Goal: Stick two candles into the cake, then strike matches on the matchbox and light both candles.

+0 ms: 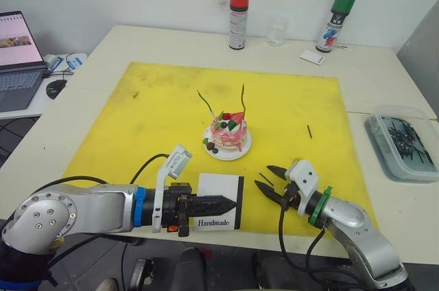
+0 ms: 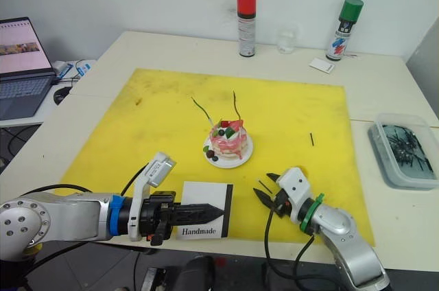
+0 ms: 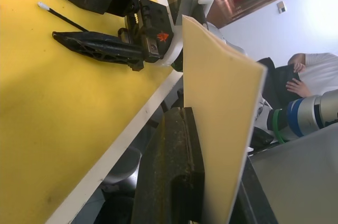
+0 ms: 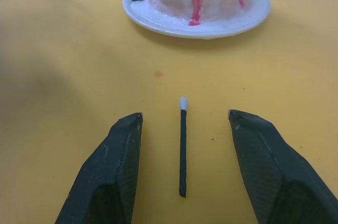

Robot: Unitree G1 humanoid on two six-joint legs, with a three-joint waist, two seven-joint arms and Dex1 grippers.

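Left end effector [image 1: 230,204] clamps matchbox [image 1: 221,211] | match [image 4: 182,146] between right fingers [image 4: 119,166]

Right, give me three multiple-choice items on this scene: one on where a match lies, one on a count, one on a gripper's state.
1. Where does the nearer match lie?
A. Between the right gripper's fingers
B. On the cake
C. In the plastic tub

2. How many candles stand in the cake?
A. None
B. Two
C. Four

3. What is the left gripper doing?
A. Hanging open
B. Shut on the matchbox
C. Holding a spray can

Key: 1 A, the match lies on the yellow mat between the open fingers. 2 B, two thin sticks rise from the top. 3 B, its fingers clamp the box.
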